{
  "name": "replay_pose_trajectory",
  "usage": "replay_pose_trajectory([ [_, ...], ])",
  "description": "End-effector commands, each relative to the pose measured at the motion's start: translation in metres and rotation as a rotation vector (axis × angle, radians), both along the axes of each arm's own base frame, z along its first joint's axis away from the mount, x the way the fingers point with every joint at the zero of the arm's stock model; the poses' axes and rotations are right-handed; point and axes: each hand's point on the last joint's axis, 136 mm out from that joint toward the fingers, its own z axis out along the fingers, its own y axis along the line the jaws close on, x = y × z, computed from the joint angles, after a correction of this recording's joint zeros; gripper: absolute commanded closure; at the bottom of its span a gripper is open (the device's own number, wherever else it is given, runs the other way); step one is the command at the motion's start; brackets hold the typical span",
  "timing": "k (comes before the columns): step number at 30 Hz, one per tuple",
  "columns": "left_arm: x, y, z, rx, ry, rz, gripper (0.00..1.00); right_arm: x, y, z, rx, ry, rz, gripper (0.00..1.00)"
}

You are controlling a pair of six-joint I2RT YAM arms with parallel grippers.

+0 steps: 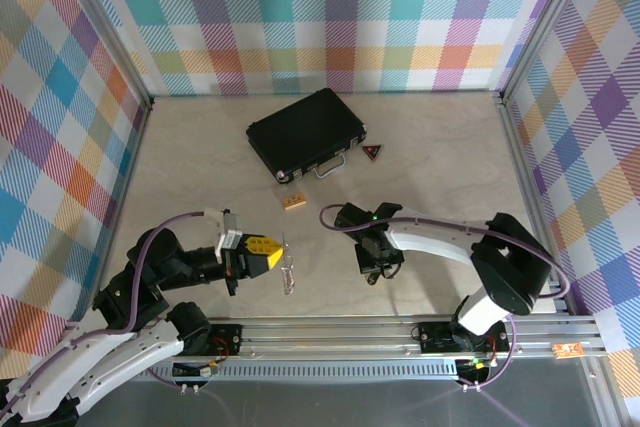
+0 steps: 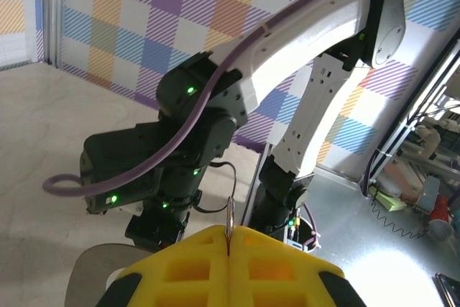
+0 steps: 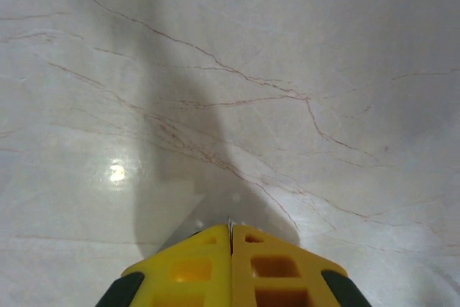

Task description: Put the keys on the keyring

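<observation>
Near the front edge of the table [image 1: 200, 167], the left gripper [image 1: 277, 255] is clenched on the keyring [image 1: 289, 269], a thin silvery shape jutting from its yellow fingertips. In the left wrist view it pokes up as a slim sliver from the seam between them. Well apart to the right, the right gripper [image 1: 372, 272] points down at the table, fingers [image 3: 190, 267] pressed together; whether they pinch anything I cannot tell. A black case [image 1: 305, 132], a wooden block [image 1: 293, 203] and a triangle [image 1: 374, 153] lie farther back.
</observation>
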Motion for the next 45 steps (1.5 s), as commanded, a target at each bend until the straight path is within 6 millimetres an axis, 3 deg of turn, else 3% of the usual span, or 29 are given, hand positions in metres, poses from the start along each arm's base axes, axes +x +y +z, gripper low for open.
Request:
replay_pose_trajectory([
  [1, 0.000, -0.001, 0.026, -0.045, -0.067, -0.013, 1.00, -0.001, -0.002, 0.015, 0.035, -0.047, 0.049, 0.97],
  [6, 0.007, -0.011, 0.029, -0.032, -0.080, -0.022, 1.00, 0.003, 0.009, 0.044, 0.174, -0.141, 0.119, 1.00],
  [14, 0.004, -0.031, 0.045, -0.022, -0.130, -0.130, 1.00, 0.017, 0.019, 0.111, 0.315, -0.384, 0.339, 1.00],
  [20, 0.012, -0.040, 0.056, -0.020, -0.141, -0.133, 1.00, 0.013, 0.036, 0.156, 0.445, -0.509, 0.518, 1.00],
  [27, 0.017, -0.040, 0.057, 0.051, -0.168, -0.118, 1.00, -0.006, 0.066, 0.218, 0.644, -0.610, 0.745, 1.00],
  [36, 0.013, -0.041, 0.063, 0.084, -0.173, -0.147, 1.00, -0.041, 0.087, 0.295, 0.848, -0.716, 1.027, 1.00],
  [45, 0.003, -0.038, 0.068, 0.093, -0.181, -0.190, 1.00, -0.074, 0.096, 0.332, 1.020, -0.657, 1.160, 1.00],
])
